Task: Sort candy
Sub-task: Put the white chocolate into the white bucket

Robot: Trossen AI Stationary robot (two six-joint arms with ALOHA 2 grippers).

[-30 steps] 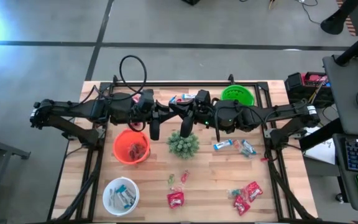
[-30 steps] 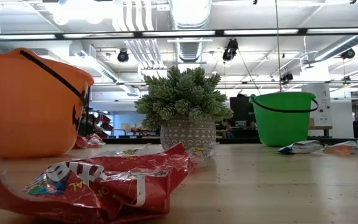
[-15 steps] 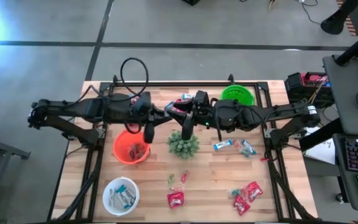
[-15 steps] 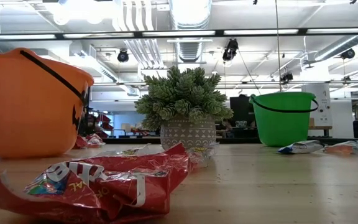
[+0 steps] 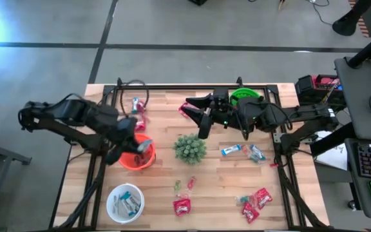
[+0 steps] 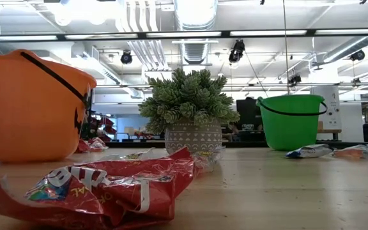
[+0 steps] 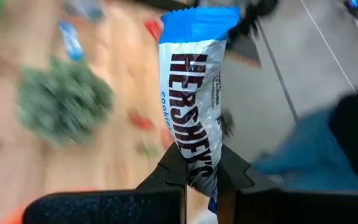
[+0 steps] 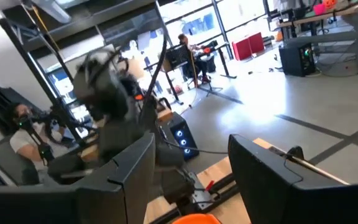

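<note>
Since the overhead shot shows the most, we start there. Our left gripper hangs over the far rim of the orange bowl, which already has red packets in it. The white bowl nearer the front holds the blue-and-white bars, so we reckon that's where this load belongs: toward the front edge from the jaws, and the left arm is by far the nearer one. Our right gripper sits up by the back rail beside the green bowl, with a red packet on the wood just next to it. More candy is scattered along the front right, and a plant stands mid-table.

At table height we see no arms at all, just a red wrapper up close, the orange bowl, the plant and the green bowl.

From the left wrist, the fingers are clamped on the lower end of a Hershey's bar, its long axis running straight out ahead of the jaws, so it should drop end-first once let go.

From the right wrist, the fingers stand wide apart with nothing between them, looking out into the room, where people sit at desks far off.
</note>
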